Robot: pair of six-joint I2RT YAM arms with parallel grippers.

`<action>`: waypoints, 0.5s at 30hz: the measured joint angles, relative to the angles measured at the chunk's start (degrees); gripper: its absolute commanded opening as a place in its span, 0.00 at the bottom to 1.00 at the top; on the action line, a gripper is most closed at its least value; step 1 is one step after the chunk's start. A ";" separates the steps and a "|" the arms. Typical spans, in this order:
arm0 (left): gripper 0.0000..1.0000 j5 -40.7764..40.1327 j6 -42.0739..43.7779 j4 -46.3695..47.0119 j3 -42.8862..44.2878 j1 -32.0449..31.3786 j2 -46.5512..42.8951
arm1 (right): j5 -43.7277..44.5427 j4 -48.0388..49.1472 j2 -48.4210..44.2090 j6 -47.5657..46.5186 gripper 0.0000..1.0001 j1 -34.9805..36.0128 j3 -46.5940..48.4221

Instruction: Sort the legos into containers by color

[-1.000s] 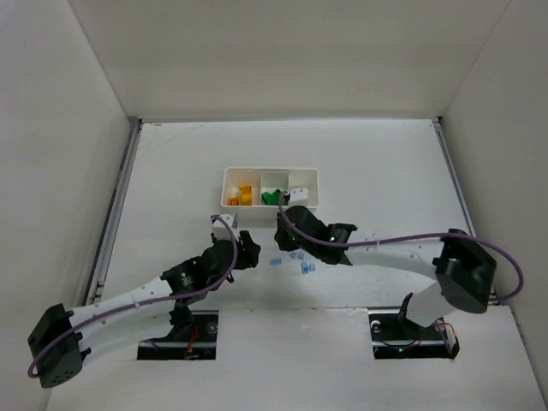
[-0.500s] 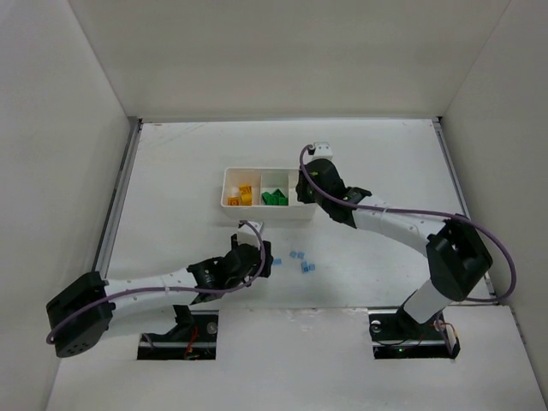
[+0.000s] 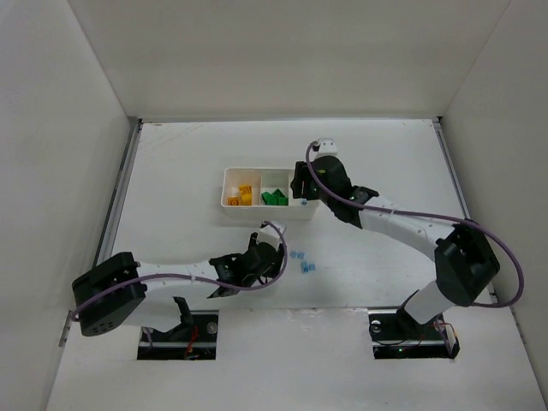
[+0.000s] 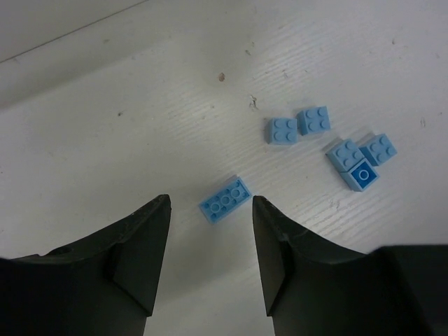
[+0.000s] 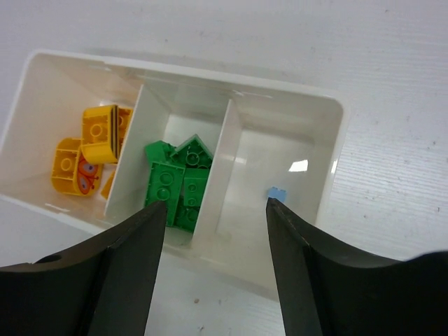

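The white three-compartment tray (image 3: 225, 195) (image 5: 337, 137) holds yellow bricks (image 5: 87, 148) in its left cell and green bricks (image 5: 175, 180) in the middle cell. One small light blue brick (image 5: 278, 192) lies in the right cell. My right gripper (image 5: 215, 204) (image 3: 300, 183) hovers open over the tray with nothing between its fingers. My left gripper (image 4: 210, 203) (image 3: 272, 257) is open low over the table. A light blue brick (image 4: 225, 199) lies just ahead of its fingertips, untouched. Several more light blue bricks (image 4: 297, 126) (image 3: 301, 260) lie to the right, one darker blue (image 4: 362, 176).
White walls enclose the table on the left, back and right. A metal rail (image 3: 116, 210) runs along the left edge. Both arm bases (image 3: 411, 330) sit at the near edge.
My right gripper carried a light blue brick from the table to the tray, opened, and the brick now lies in the right cell. My left gripper moved right to the loose blue bricks.
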 measured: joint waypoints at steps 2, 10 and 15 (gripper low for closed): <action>0.42 0.17 1.05 0.24 0.85 -0.59 1.97 | -0.24 0.44 -2.29 0.13 0.65 0.02 -1.09; 0.39 1.57 3.10 0.39 2.16 -1.16 7.50 | -1.55 2.67 -6.97 0.92 0.64 0.04 -5.07; 0.39 1.25 4.07 1.09 4.94 -1.64 11.21 | -1.97 2.64 -7.58 1.44 0.64 0.04 -6.64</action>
